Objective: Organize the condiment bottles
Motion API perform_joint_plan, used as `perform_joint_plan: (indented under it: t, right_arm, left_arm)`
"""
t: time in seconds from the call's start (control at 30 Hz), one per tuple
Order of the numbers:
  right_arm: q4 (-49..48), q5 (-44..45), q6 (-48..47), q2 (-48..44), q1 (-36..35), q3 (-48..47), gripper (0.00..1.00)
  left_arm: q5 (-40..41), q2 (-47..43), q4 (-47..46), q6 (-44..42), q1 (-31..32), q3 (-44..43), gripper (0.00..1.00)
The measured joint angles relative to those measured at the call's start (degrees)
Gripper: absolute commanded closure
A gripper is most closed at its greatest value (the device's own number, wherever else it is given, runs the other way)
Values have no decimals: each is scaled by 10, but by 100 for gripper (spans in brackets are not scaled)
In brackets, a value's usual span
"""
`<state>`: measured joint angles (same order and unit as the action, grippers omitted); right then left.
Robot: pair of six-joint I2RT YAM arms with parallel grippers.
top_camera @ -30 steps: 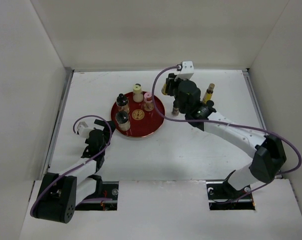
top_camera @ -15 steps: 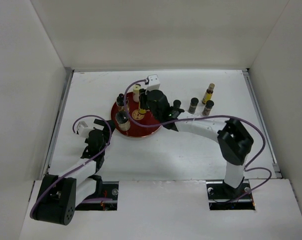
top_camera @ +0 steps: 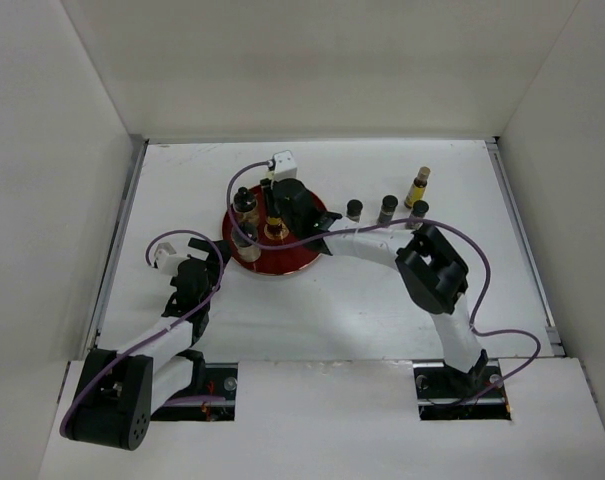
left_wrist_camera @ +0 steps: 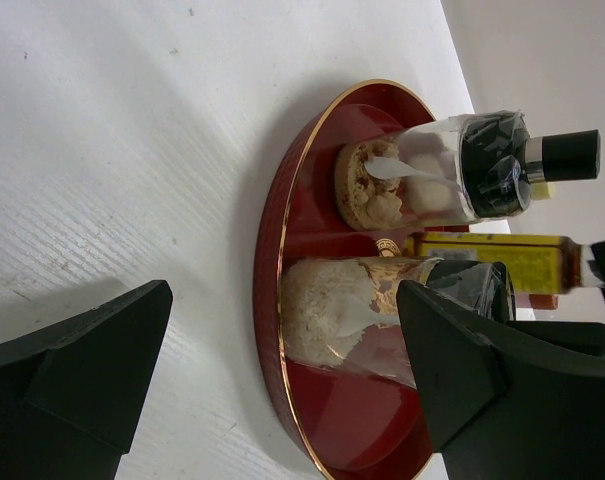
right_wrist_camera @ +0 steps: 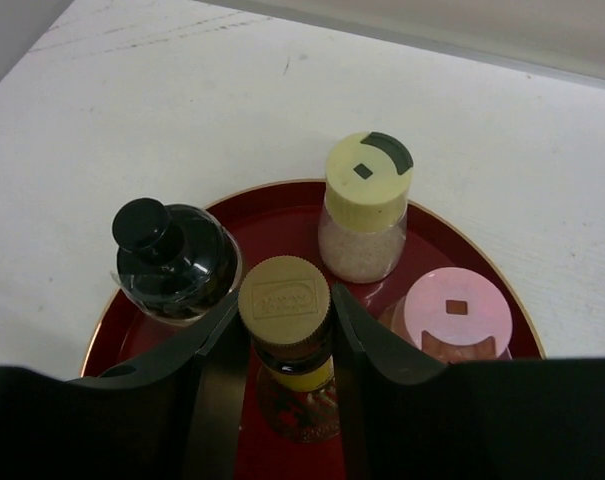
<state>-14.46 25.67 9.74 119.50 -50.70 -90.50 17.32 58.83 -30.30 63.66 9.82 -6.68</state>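
Observation:
My right gripper (right_wrist_camera: 284,312) is shut on a slim yellow bottle with a brown cap (right_wrist_camera: 284,296) and holds it upright over the round red tray (right_wrist_camera: 482,265). Around it on the tray stand a black-capped dark bottle (right_wrist_camera: 170,258), a cream-capped jar (right_wrist_camera: 366,205) and a pink-capped jar (right_wrist_camera: 456,314). In the top view the right gripper (top_camera: 274,220) is over the tray (top_camera: 307,258). My left gripper (left_wrist_camera: 282,300) is open and empty at the tray's left rim (left_wrist_camera: 267,260), facing two black-capped jars (left_wrist_camera: 422,185) (left_wrist_camera: 352,310).
To the right of the tray, on the white table, stand three black-capped bottles (top_camera: 354,208) (top_camera: 387,207) (top_camera: 420,210) and a yellow brown-capped one (top_camera: 418,186). White walls close the table in at the left, back and right.
My right arm has swung left from the bottles beside the tray to over the tray, carrying the yellow bottle. The left arm has not moved.

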Motion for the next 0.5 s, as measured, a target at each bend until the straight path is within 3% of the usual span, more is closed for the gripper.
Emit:
perform_joint_plan:
  t: [0.17, 0.33, 0.5]
  right_arm:
    - [-8, 1, -6, 24, 0, -2, 67]
    - [-23, 1, -7, 24, 0, 3, 43]
    - [-46, 3, -8, 9, -2, 25, 31]
  left_arm:
    - [0, 3, -1, 0, 0, 0, 0]
    - [0, 9, -3, 0, 0, 0, 0]
    - [0, 13, -4, 0, 1, 0, 0]
